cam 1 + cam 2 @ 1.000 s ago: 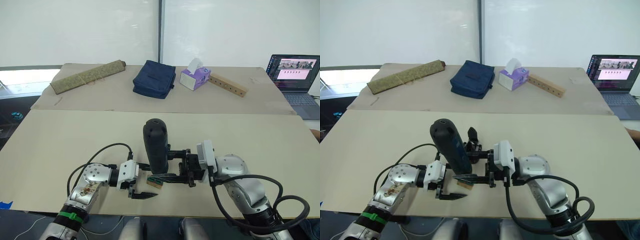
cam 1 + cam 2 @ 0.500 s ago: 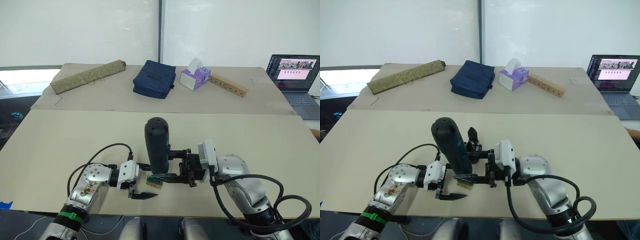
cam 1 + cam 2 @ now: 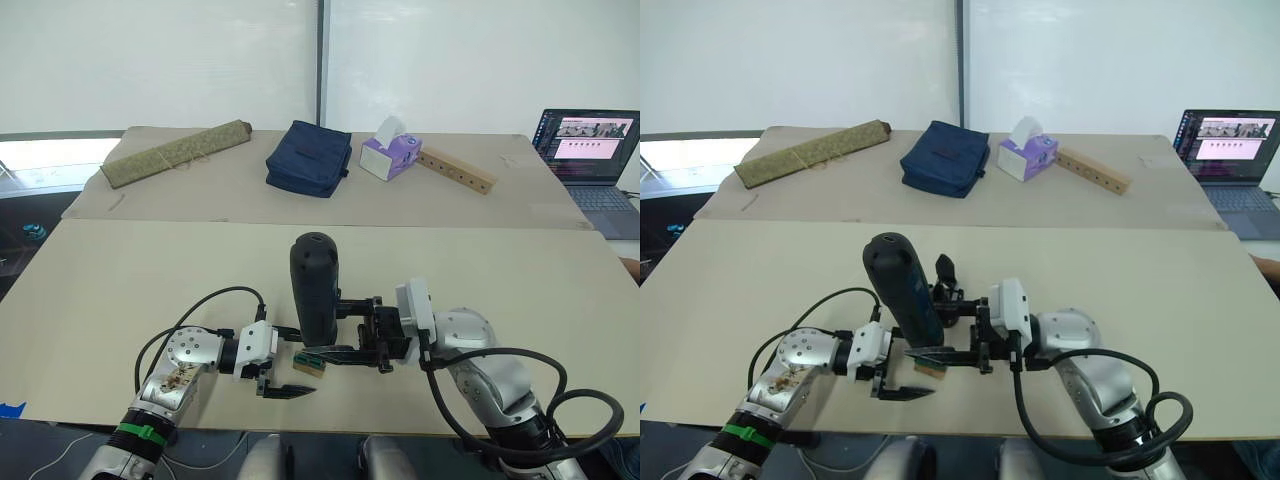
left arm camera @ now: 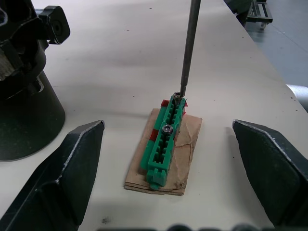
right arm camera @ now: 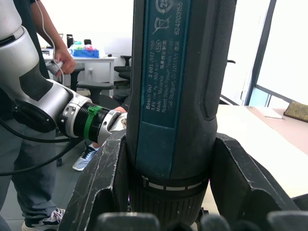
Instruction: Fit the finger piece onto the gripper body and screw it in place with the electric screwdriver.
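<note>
On the tabletop [image 3: 120,280], the right pincer [image 3: 345,330] clamps the electric screwdriver [image 3: 314,290] upright, its bit on a screw in the green-topped tan block [image 4: 164,144]. The left pincer [image 3: 283,362] gapes wide, empty, flanking that block. The gripper body [image 3: 945,290] stands just behind the screwdriver.

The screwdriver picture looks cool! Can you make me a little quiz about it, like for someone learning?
1. True or false: the right end effector holds the screwdriver upright.
2. What does the metal bit touch: A) the tissue box, B) a screw at the end of the green strip, C) the laptop?
3. Fill in: the left end effector has its fingers wide ____ around the green strip.

Key: 1 true; 2 B; 3 open.
</note>
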